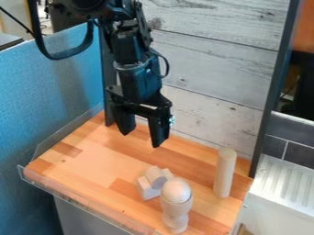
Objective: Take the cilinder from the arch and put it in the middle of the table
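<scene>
"The claw first: where do you see it?"

"Just left of the frame's centre, pointing down above the back part of the table. It's released, its two fingers spread apart."

"And the cylinder?"

"Below the claw and slightly to its right, in the lower middle of the frame. It lies in the arch, one round end facing us."

"So it's still to be lifted out. What comes next, going right?"

"A ball, near the bottom edge, sitting on top of an upright post. They're just beside the arch, on its near right side."

"Then that tall rod?"

"Yes, standing upright at the lower right, well apart from the claw, with the pale plank wall rising behind it."

"And farthest right?"

"A white ribbed surface, beside the table, in the frame's lower right corner."
</scene>
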